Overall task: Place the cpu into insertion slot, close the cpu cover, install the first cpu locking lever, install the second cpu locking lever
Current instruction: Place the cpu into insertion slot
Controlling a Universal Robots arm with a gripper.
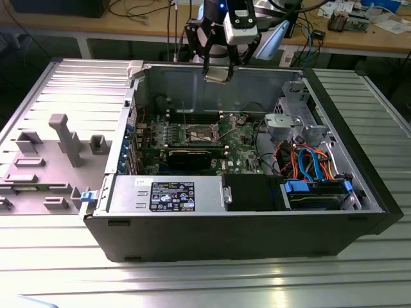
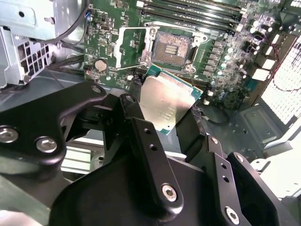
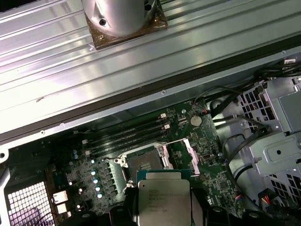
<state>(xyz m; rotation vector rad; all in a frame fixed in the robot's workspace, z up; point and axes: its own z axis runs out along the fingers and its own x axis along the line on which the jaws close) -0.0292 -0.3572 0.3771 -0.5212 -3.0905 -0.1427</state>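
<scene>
cpu: silver top up, gripped on two opposite edges, the other two edges free; held in the air over the open case, well above the board.
tool: clenched on the cpu, black fingers on either side of it.
insertion slot: bare, dark centre exposed, nothing in it; open air between it and the cpu.
cpu cover: swung up and open, standing at one side of the slot.
nearby on board: long black memory slots just past the slot; black card on its near side in the exterior view.
case: side off, lying on the ribbed metal counter.
obstacles: metal drive cage and orange and blue cables towards the exterior view's right, apart from the slot.
</scene>
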